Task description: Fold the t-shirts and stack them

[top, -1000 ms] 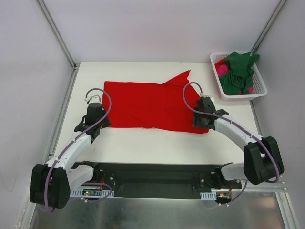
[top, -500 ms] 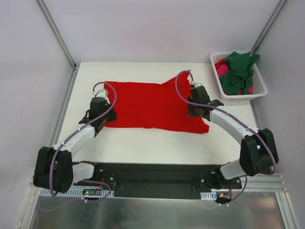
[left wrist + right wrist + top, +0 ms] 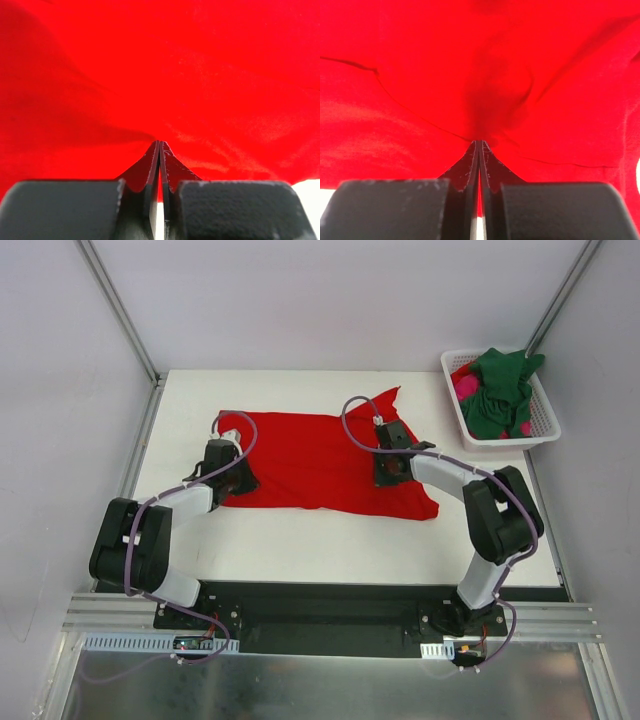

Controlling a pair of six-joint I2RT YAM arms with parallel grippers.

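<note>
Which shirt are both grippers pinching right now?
The red t-shirt, spread on the table; the left gripper and right gripper are both shut on it. The green shirt and pink shirt lie bunched in the white basket.

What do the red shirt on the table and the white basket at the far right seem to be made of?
Red t-shirt: looks like soft, matte cloth, perhaps cotton; it lies limp and puckers into folds in the wrist views. White basket: seems rigid moulded plastic, smooth finish; its walls have regular slots and hold a straight shape.
</note>
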